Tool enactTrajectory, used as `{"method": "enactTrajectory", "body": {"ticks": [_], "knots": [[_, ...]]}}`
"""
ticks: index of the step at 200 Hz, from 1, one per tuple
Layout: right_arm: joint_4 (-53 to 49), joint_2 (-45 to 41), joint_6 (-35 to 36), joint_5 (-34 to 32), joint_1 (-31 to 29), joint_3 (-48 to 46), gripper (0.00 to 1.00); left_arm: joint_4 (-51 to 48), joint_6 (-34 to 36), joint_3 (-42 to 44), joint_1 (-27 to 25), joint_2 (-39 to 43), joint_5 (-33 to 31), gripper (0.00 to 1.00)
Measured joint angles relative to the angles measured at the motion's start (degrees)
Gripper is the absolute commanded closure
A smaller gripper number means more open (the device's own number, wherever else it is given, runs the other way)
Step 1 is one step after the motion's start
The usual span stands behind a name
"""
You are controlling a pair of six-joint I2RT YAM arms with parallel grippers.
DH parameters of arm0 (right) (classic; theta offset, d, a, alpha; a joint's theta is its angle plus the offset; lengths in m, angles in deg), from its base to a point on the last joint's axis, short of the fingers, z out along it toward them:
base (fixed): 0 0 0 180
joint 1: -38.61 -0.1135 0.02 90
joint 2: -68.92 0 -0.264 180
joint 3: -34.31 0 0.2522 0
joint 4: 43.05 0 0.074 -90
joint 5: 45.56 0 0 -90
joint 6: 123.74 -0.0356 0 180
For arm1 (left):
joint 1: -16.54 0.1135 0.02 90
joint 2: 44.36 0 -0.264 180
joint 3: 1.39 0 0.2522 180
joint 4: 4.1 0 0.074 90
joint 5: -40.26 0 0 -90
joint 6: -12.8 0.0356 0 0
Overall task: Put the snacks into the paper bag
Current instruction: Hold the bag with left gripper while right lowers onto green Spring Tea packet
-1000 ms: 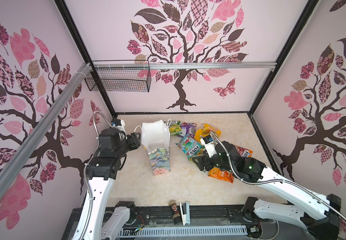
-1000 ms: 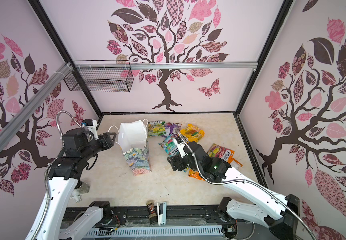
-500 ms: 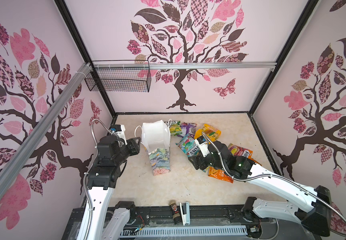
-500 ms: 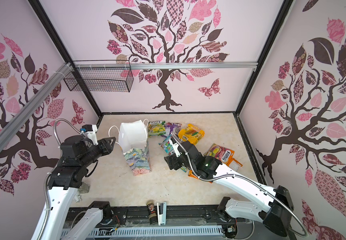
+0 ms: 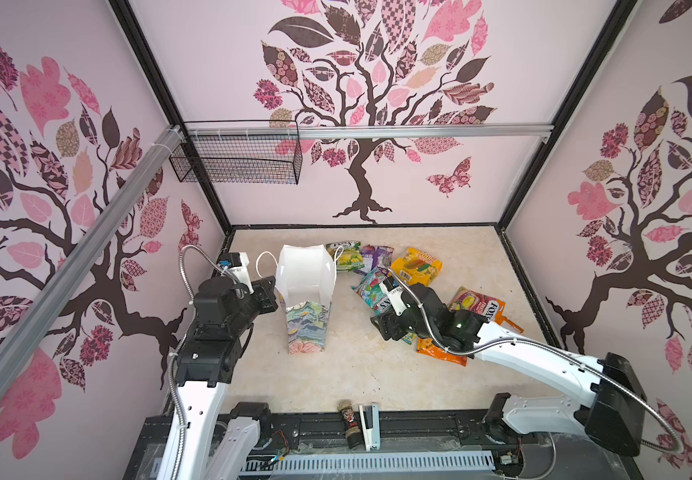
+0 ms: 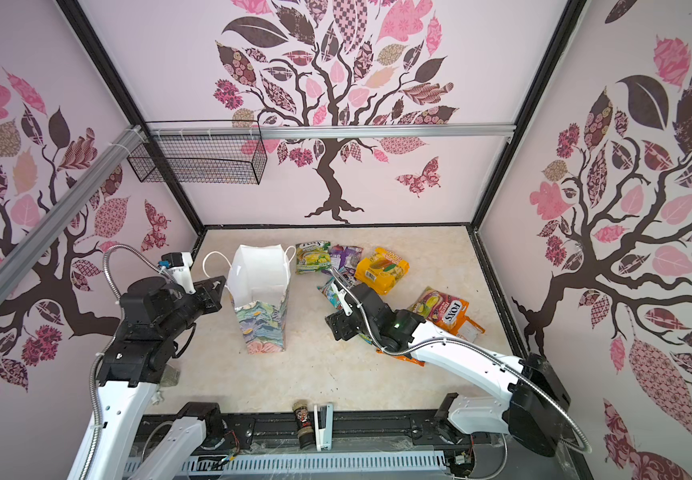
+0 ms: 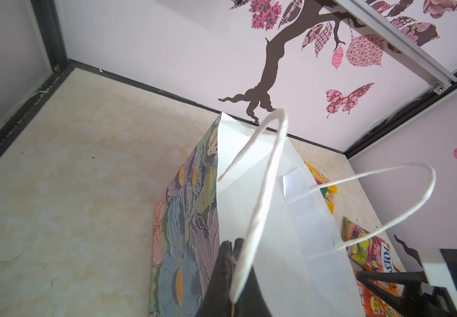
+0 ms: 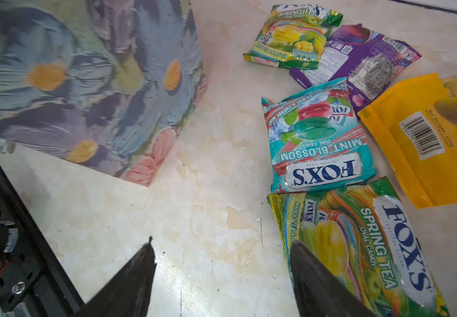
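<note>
Left wrist view: left claw [image 7: 231, 245] pressed together, pinching the near rim of the tall floral-print paper bag [image 7: 188, 219] just beside a white cord handle [image 7: 265, 175]. Bag upright left of centre on the beige marbled table [image 5: 356, 374], long axis vertical, white mouth open upward. Left arm reaching in level from the near left. Right arm stretched low from the near right over flat glossy snack packets [image 5: 415, 268] right of the bag. Right claw [image 8: 221, 274] spread wide, gripping nothing, one tip over a green-yellow packet [image 8: 359, 247].
</note>
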Motion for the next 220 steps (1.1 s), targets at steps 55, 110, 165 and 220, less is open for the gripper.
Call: {"method": "enactTrajectory", "body": {"ticks": [55,110,165,220], "knots": [[0.66,8.85,3.04,-3.78,3.04,1.84,0.23,-0.87,2.12,1.29,0.07,2.73,-1.79,1.0],[1.01,10.69,3.28,-5.99,3.1,-0.63,0.22,9.29,-1.73,4.33,0.46,-0.28,9.22,1.0],[-0.46,10.67,3.91,-11.72,3.13,-4.2,0.22,15.58,-5.42,4.79,0.46,-2.49,15.96,1.0],[-1.4,10.71,3.82,-14.12,3.08,-6.56,0.22,11.65,-4.15,4.79,0.48,-1.42,15.82,1.0]]}}
